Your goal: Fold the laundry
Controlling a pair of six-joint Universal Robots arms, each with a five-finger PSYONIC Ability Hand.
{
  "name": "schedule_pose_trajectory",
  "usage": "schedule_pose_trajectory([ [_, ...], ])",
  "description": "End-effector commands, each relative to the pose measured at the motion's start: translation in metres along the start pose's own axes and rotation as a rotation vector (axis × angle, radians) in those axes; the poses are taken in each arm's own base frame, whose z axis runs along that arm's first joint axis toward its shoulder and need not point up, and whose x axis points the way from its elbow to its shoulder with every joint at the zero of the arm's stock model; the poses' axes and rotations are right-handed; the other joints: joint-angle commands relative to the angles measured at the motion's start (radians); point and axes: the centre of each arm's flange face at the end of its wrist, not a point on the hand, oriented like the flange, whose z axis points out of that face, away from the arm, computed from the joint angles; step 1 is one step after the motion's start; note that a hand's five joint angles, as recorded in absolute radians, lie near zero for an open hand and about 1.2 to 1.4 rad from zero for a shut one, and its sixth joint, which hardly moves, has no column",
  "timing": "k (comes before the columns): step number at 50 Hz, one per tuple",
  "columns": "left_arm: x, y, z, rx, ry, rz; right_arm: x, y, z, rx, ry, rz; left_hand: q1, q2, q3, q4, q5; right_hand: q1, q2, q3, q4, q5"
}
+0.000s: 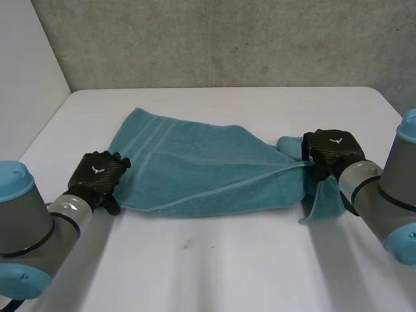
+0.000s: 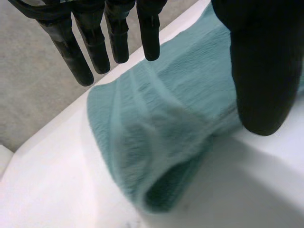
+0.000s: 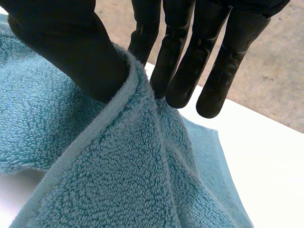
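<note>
Teal towel (image 1: 195, 162) lay rumpled across the white table (image 1: 227, 260). The right hand (image 1: 333, 151) pinched its right edge between thumb and fingers. The left hand (image 1: 97, 173) sat at its left corner, fingers straight, grasping nothing.

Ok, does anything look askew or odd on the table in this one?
The teal towel lies skewed and rumpled: its right end hangs from the right hand, pinched between thumb and fingers, and its near left corner curls over beside the open left hand. A small dark speck marks the table. Nothing torn or spilled.
</note>
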Motion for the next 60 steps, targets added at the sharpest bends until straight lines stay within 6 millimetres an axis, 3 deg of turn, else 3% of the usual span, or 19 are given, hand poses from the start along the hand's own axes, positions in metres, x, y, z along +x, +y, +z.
schedule_pose_trajectory([
  [1,-0.008,0.005,0.016,0.05,-0.047,0.015,0.007,0.0,0.003,-0.005,-0.001,0.005,0.036,0.054,0.05,0.057,0.065,0.442,0.21,0.207,0.2,0.235],
  [8,-0.006,0.014,0.025,0.034,-0.041,0.026,0.012,0.0,0.004,-0.003,0.01,0.012,0.042,0.06,0.056,0.063,0.071,0.442,0.21,0.207,0.2,0.235],
  [18,-0.008,0.021,0.018,-0.007,-0.039,0.074,0.027,-0.002,0.009,0.004,0.05,0.021,0.039,0.057,0.053,0.06,0.068,0.442,0.21,0.207,0.2,0.235],
  [26,-0.011,0.02,0.012,-0.036,-0.034,0.066,0.036,-0.004,0.013,0.012,0.077,0.032,0.039,0.057,0.053,0.06,0.068,0.442,0.21,0.207,0.2,0.235],
  [37,-0.012,0.022,0.019,-0.033,-0.041,0.068,0.044,-0.005,0.016,0.015,0.093,0.08,0.112,0.131,0.126,0.134,0.142,0.442,0.21,0.207,0.2,0.235],
  [49,-0.016,0.028,0.042,-0.024,-0.046,0.066,0.043,-0.004,0.015,0.01,0.087,0.083,0.496,0.515,0.51,0.518,0.526,0.442,0.21,0.207,0.2,0.235],
  [52,-0.018,0.026,0.044,-0.013,-0.051,0.063,0.043,-0.004,0.015,0.01,0.087,0.085,0.707,0.726,0.721,0.729,0.737,0.442,0.21,0.207,0.2,0.235],
  [54,-0.021,0.021,0.045,0.002,-0.062,0.062,0.043,-0.004,0.015,0.01,0.087,0.085,1.039,1.057,1.053,1.06,1.068,0.442,0.21,0.207,0.2,0.235],
  [60,-0.035,0.006,0.038,0.029,-0.107,0.058,0.042,-0.004,0.015,0.01,0.08,0.075,1.04,1.058,1.054,1.061,1.069,0.442,0.21,0.207,0.2,0.235],
])
